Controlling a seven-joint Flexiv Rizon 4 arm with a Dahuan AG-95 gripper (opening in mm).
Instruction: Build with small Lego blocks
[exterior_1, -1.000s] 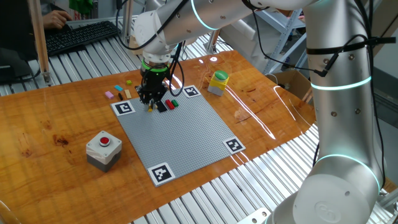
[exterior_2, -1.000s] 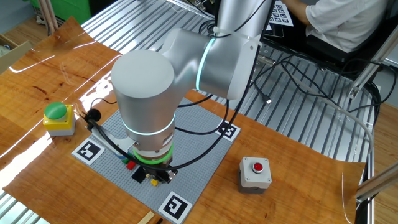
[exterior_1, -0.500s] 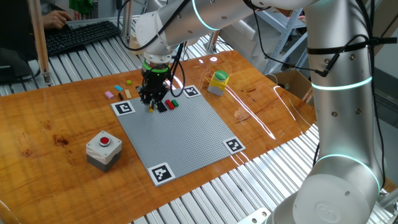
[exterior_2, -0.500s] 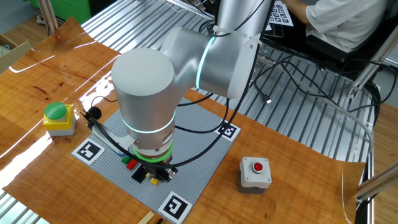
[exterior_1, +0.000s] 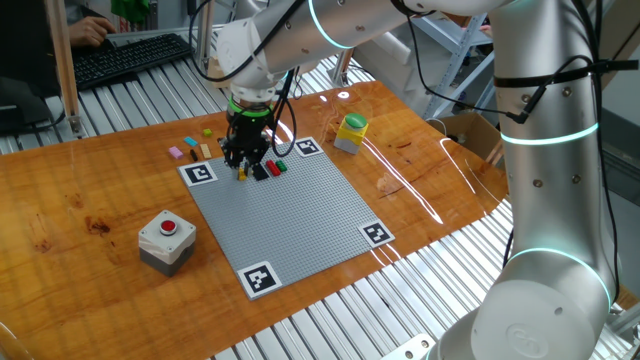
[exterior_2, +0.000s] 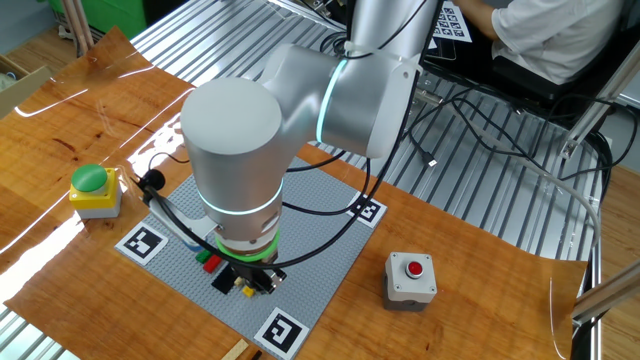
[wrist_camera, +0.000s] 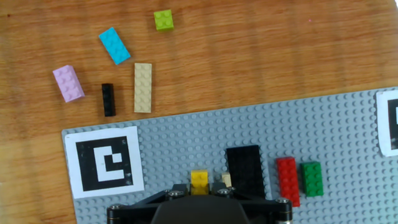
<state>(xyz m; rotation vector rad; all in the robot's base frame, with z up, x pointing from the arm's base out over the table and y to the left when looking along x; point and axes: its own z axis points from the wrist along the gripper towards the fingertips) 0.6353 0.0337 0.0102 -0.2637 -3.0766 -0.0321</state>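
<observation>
The arm reaches down over the far left part of the grey studded baseplate, which lies flat on the wooden worktop with a black-and-white square marker at each corner. The claw points straight down and stands low over the plate, right at a small yellow brick seated on the studs. In the hand view the yellow brick sits at the lower edge, just above the claw's dark body, with a small tan piece just right of it. Whether the fingers pinch the yellow brick or stand slightly apart from it, I cannot tell: the tips are hidden in every view.

Right of the yellow brick, on the plate, stands a wide black brick, then a red brick, then a green brick, side by side in a row.

Off the plate, on the bare wood beyond its far left corner, lie loose pieces: a long tan brick, a thin black brick just left of it, a pink brick further left, a blue brick and a small lime-green brick furthest out.

A grey box with a red button sits on the worktop near the plate's left edge, and a yellow box with a green top stands beyond the plate's far right corner.
</observation>
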